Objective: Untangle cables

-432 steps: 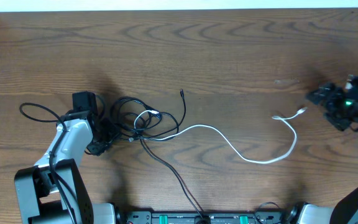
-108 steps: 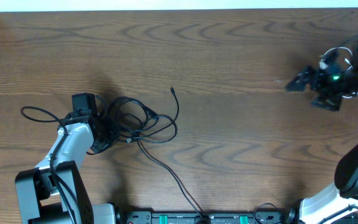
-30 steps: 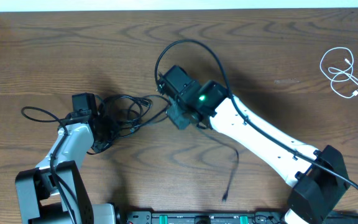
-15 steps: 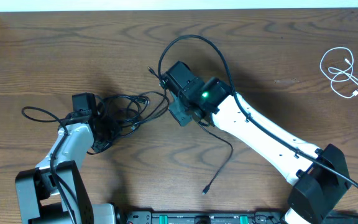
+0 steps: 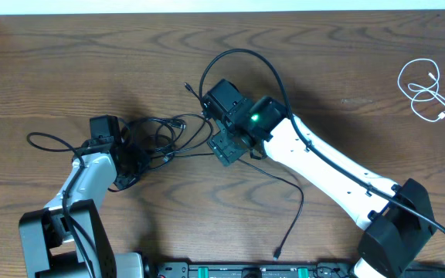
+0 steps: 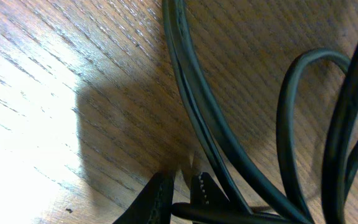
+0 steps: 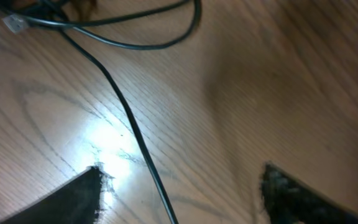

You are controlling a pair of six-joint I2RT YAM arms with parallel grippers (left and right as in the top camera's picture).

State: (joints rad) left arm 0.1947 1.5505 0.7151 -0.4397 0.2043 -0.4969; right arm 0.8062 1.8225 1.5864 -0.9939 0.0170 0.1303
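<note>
A tangle of black cables (image 5: 159, 136) lies left of centre on the wooden table. My left gripper (image 5: 127, 164) is at the tangle's left side, shut on a black cable (image 6: 229, 214) that crosses between its fingertips (image 6: 160, 193). One thin black cable (image 5: 288, 184) runs from the tangle to the lower right and ends in a plug (image 5: 277, 252). My right gripper (image 5: 226, 148) is open above this cable (image 7: 135, 137), just right of the tangle, with nothing in it. A white cable (image 5: 424, 88) lies coiled at the far right.
The right arm (image 5: 323, 166) stretches diagonally from the lower right base across the table. Its thick black lead (image 5: 242, 55) arcs above the wrist. A black cable loop (image 5: 46, 140) sticks out left of the left arm.
My right gripper has opened and let go of the thin black cable. The cable has dropped to the table and its plug end has swung right and toward the front.
</note>
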